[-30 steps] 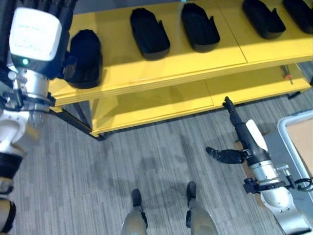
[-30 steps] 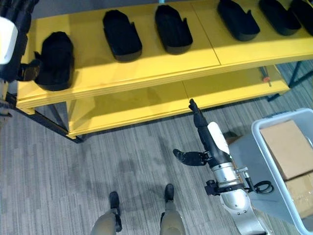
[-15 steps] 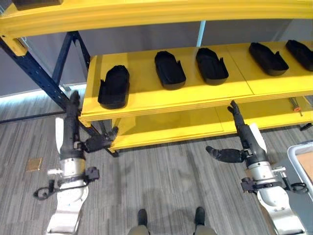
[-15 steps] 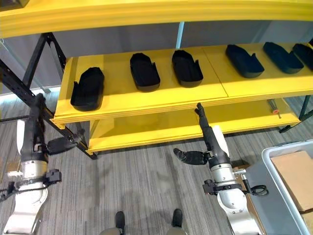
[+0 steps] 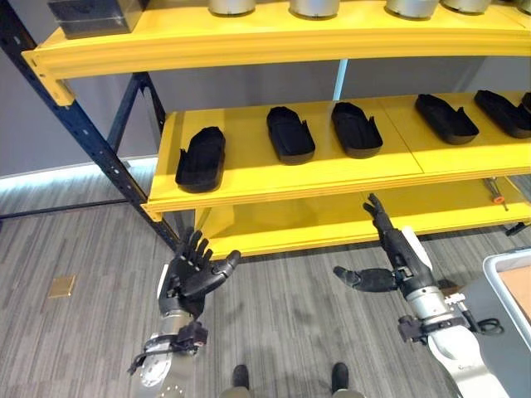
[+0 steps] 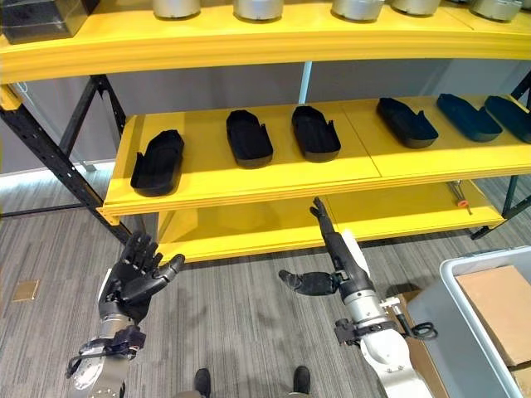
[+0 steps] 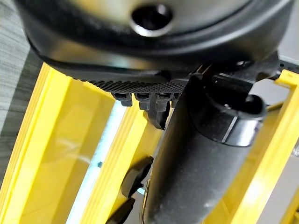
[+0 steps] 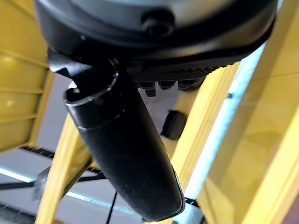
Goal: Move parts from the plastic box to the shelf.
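both dark robot hands were spread and empty — left hand (image 5: 192, 272) and right hand (image 5: 390, 257) raised before the yellow metal shelf (image 5: 315, 178), where black moulded plastic parts (image 5: 289, 133) lay in a row — grey plastic box (image 6: 477, 327) at right.

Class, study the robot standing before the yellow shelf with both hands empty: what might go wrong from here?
1. The right hand hangs open near the lower shelf edge; raising it may strike the edge.
2. The black parts lie close together, so placing another could knock one.
3. The plastic box sits beside the right arm, which may bump it when turning.
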